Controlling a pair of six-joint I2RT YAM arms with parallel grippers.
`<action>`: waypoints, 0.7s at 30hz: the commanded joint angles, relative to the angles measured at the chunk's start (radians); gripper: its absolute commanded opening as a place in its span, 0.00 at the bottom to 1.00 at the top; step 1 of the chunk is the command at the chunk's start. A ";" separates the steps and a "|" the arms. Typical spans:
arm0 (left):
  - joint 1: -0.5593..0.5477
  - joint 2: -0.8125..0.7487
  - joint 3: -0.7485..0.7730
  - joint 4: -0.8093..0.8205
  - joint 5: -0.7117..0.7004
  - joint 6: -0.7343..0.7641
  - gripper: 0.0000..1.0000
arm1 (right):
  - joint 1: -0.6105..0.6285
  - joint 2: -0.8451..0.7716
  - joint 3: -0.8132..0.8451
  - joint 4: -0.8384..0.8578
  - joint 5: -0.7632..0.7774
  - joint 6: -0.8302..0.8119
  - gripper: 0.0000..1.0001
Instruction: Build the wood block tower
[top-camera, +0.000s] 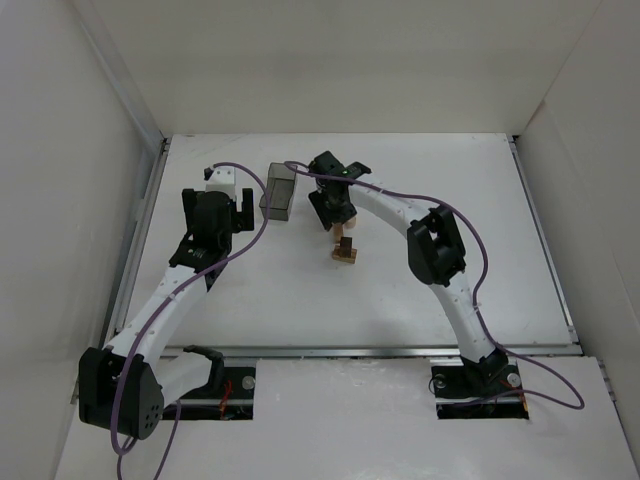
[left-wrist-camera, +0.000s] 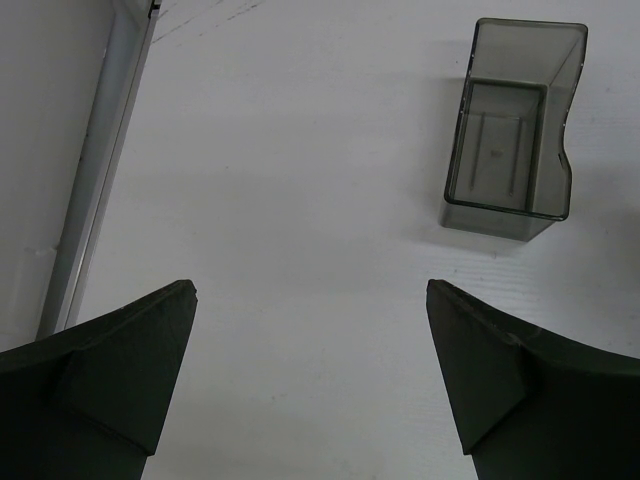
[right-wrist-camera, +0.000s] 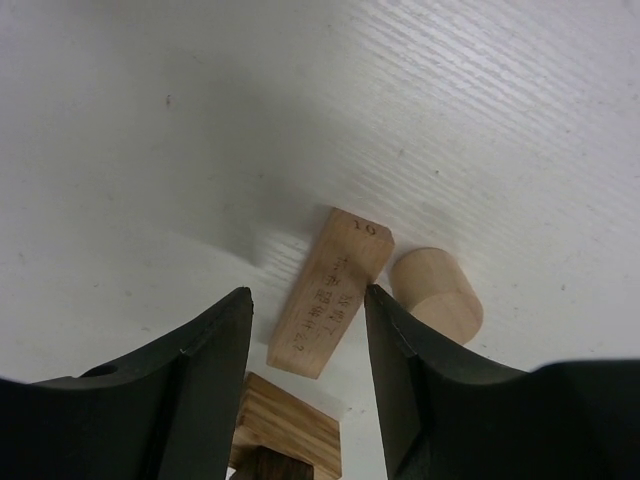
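Note:
The wood block tower (top-camera: 346, 252) stands mid-table, a single brown block with a darker block on top. In the right wrist view its top (right-wrist-camera: 290, 430) shows low between my fingers. Beyond it a loose tan block with printed writing (right-wrist-camera: 330, 295) lies flat on the table, a short wooden cylinder (right-wrist-camera: 437, 297) beside it. My right gripper (top-camera: 338, 222) (right-wrist-camera: 308, 292) is open and empty, hovering just behind the tower with its fingers either side of the loose block. My left gripper (top-camera: 218, 195) (left-wrist-camera: 310, 285) is open and empty over bare table.
A dark translucent grey bin (top-camera: 278, 190) stands empty behind and left of the tower; it also shows in the left wrist view (left-wrist-camera: 515, 130). White walls enclose the table, with a metal rail (left-wrist-camera: 95, 180) along the left edge.

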 joint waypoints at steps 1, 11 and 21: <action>0.005 -0.026 -0.012 0.035 0.003 0.007 0.99 | -0.001 -0.071 0.023 -0.015 0.078 0.012 0.55; 0.005 -0.026 -0.012 0.026 0.003 0.007 0.99 | -0.012 -0.031 0.013 -0.024 0.038 0.041 0.54; 0.005 -0.026 -0.012 0.026 0.003 0.017 0.99 | -0.034 0.012 0.004 -0.024 -0.019 0.041 0.49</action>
